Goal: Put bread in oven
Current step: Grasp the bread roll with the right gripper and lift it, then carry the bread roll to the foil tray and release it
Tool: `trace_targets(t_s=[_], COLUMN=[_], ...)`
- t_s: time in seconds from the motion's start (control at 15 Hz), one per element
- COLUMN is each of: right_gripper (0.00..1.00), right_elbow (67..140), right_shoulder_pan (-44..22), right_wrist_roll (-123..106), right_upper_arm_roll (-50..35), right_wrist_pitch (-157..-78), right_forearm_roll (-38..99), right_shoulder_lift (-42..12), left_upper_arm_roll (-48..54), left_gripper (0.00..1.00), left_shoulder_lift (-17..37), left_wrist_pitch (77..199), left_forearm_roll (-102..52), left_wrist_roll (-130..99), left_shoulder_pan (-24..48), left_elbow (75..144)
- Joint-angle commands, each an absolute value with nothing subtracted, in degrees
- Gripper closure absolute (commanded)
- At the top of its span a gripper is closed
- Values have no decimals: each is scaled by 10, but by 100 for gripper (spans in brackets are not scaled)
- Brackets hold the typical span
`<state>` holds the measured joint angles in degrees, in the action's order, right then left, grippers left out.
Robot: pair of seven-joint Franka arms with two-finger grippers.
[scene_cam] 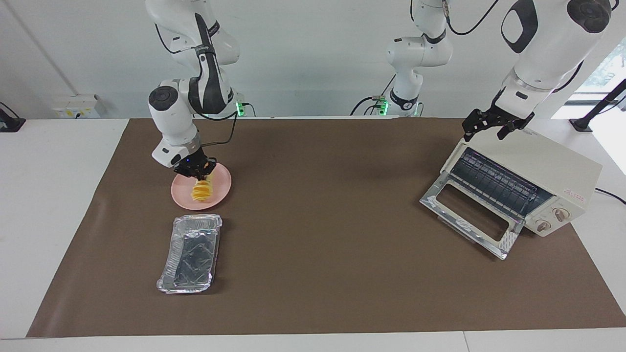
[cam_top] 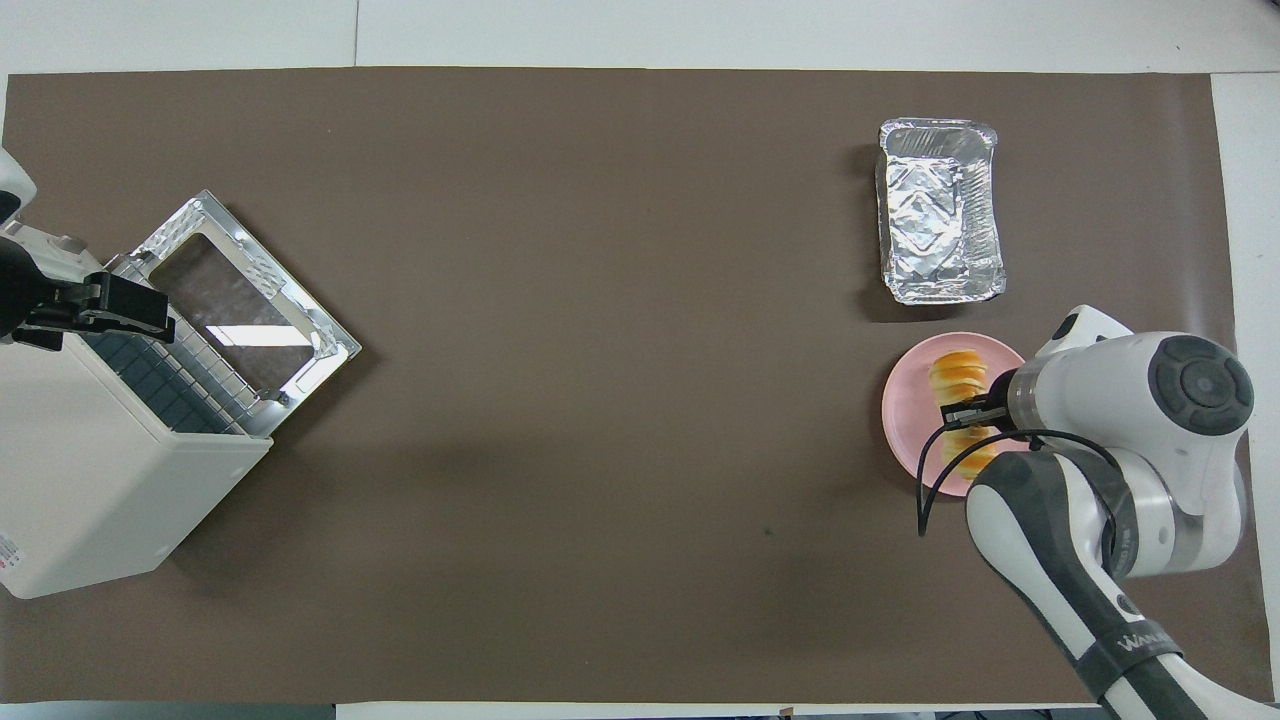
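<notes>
From the facing view, the foil tray (scene_cam: 190,254) sits on the brown mat (scene_cam: 323,274) with nothing in it, just beside the pink plate (scene_cam: 222,186) and farther from the robots. The right gripper (scene_cam: 198,168) is clamped on the bread (scene_cam: 202,191), which hangs tilted with its lower end over the plate. The oven (scene_cam: 528,183) is at the left arm's end, door dropped open, rack bare. The left gripper (scene_cam: 493,126) waits over the oven's top, fingers apart

From overhead, bread (cam_top: 958,385) shows over the plate (cam_top: 905,420), gripper (cam_top: 968,412) across its middle; oven (cam_top: 95,480) interior bare
</notes>
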<state>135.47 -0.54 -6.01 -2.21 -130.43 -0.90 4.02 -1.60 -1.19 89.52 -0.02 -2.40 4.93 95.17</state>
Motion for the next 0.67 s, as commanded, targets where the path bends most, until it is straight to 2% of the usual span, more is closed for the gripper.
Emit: trace_targets(t_s=[0.0, 0.13, 0.4, 0.6], right_gripper=[100, 100, 100, 100], right_elbow=[1241, 1168, 1068, 977], right_shoulder_pan=[-3, 0, -4, -3], right_wrist_roll=[-60, -65, -78, -79], right_upper_arm_roll=[-23, -23, -23, -24], right_wrist_pitch=[-1194, -1146, -1144, -1137], right_forearm_roll=[-2, -2, -3, -3], right_shoulder_lift=[12, -13, -60, -123], left_upper_arm_roll=[-15, -16, -15, -15], left_gripper=[0, 0, 0, 0], left_shoulder_lift=[-11, -11, -11, -11], left_wrist_pitch=[899, 899, 900, 900], left_forearm_roll=[1, 0, 1, 1], left_wrist_roll=[-20, -19, -20, -23], left_shoulder_pan=[47, 46, 46, 46], left_elbow=[947, 947, 947, 947])
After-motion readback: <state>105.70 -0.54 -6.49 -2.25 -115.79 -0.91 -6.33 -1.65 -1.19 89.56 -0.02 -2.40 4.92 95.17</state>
